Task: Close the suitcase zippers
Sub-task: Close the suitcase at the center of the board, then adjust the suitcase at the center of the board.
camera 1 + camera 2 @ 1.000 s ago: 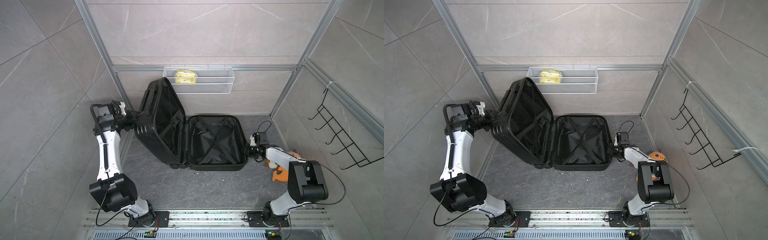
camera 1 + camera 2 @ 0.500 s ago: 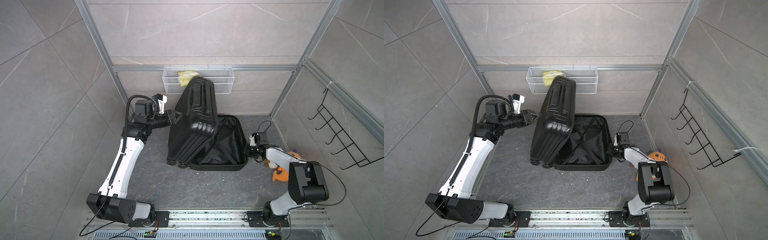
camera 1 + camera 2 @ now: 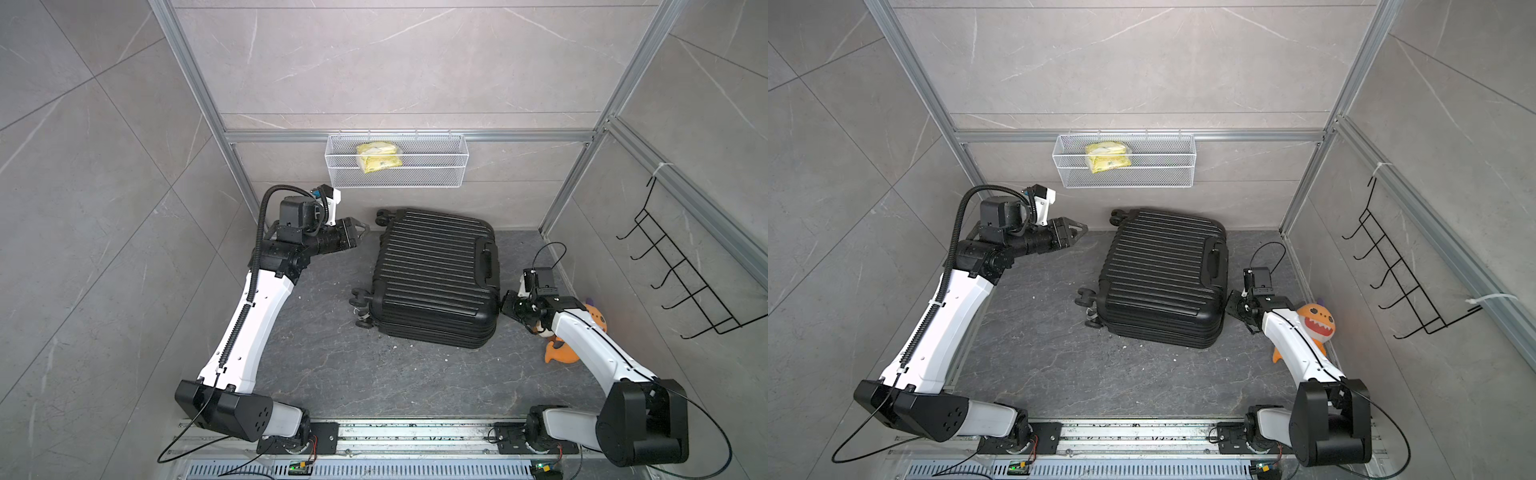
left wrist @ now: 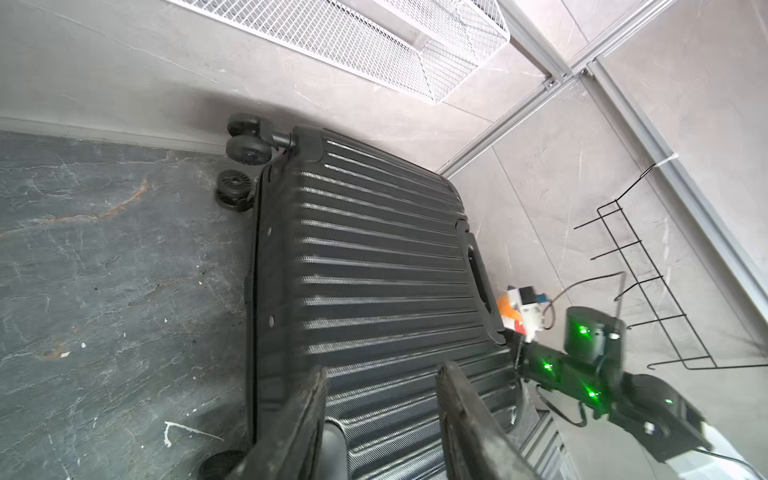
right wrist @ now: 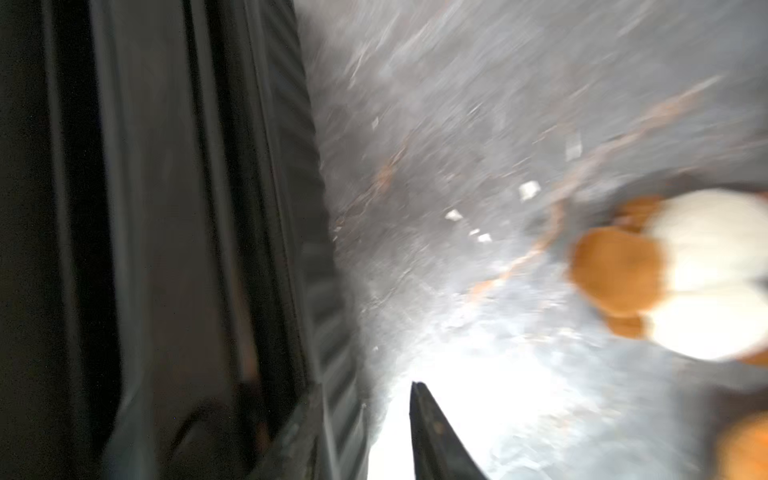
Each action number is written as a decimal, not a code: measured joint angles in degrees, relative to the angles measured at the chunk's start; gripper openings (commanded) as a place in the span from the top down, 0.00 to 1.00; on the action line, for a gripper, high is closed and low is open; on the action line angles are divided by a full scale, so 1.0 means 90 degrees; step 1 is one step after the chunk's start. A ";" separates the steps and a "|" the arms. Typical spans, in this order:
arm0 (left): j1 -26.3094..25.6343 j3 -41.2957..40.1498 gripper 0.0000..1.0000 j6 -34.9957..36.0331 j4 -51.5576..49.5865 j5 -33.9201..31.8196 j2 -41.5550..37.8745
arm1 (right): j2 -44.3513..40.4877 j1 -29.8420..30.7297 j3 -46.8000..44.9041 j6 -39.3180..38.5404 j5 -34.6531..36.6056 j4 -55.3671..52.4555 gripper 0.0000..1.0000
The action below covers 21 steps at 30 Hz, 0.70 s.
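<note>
Starting the zippers on the shut suitcase, lying right of centre; left gripper spread, well apart; right gripper spread beside its near right corner; next, probably finding where to pinch them

One suitcase, one basket, two plush toys

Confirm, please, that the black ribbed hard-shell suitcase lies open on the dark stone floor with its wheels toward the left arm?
Not open: both top views show the black ribbed hard-shell suitcase closed, shells together, on the dark stone floor with its wheels toward the left arm.
</note>
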 measured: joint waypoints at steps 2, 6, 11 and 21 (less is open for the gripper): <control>-0.0126 0.0036 0.52 0.0078 -0.0083 -0.0117 0.0000 | -0.0187 0.0000 0.0124 0.0002 0.0265 -0.0165 0.63; -0.0678 0.0170 0.52 0.0318 -0.0372 -0.0447 0.0000 | -0.0568 0.0000 0.0272 -0.0007 0.0682 -0.0457 0.63; -0.1817 0.0223 0.51 0.0753 -0.0719 -0.0733 -0.0012 | -0.0517 -0.0066 0.0648 -0.0219 0.0818 -0.0644 0.65; -0.4114 -0.0804 0.53 0.1282 -0.1030 -0.0595 0.0015 | 0.1333 -0.0695 0.2550 -0.0903 0.0143 -0.0580 0.59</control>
